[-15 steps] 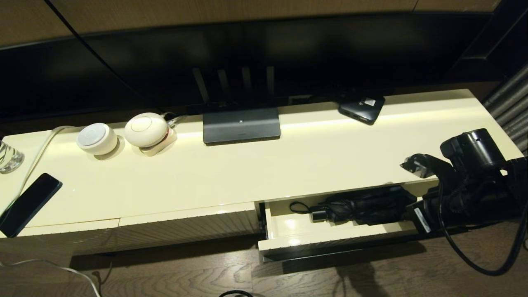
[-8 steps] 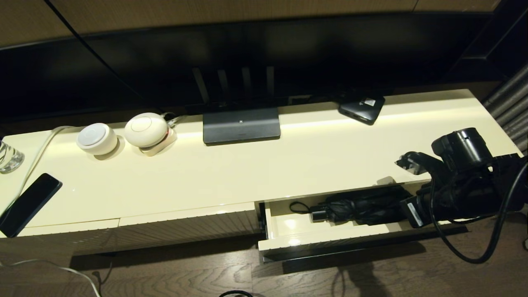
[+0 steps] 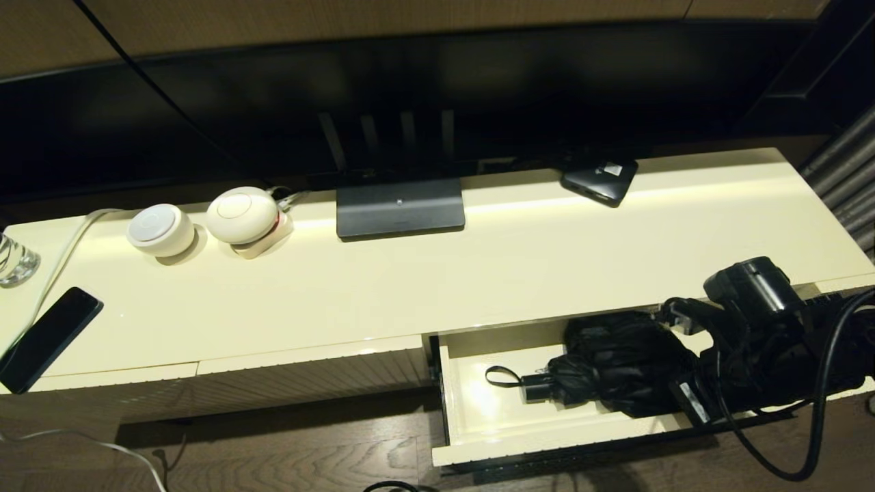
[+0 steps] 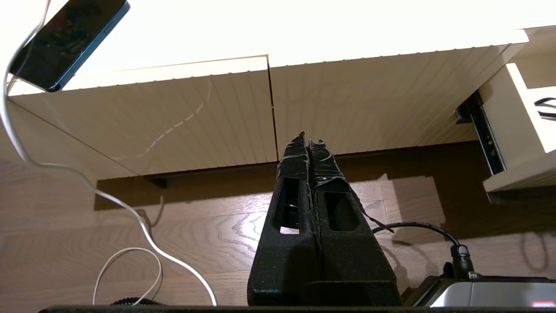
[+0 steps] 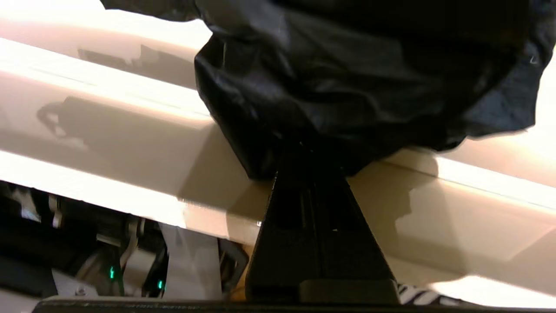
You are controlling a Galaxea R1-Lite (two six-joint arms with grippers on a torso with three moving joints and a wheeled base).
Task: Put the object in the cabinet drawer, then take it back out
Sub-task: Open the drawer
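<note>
The left gripper (image 4: 307, 141) hangs low before the closed ribbed fronts, fingers (image 4: 295, 156) pressed together, holding nothing. The drawer (image 3: 478, 447) stands open at the cabinet's right end. The umbrella (image 3: 615, 365) lies at the drawer's right end, handle pointing left. The right gripper (image 5: 304, 150) has its fingers clenched on the umbrella's fabric.

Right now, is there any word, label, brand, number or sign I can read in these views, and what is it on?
None can be read.
Small black box: white label, too small to read.
Dark stand: pale dot, no legible mark.
Right arm by the right end effector: white sticker, print too small to read.
</note>
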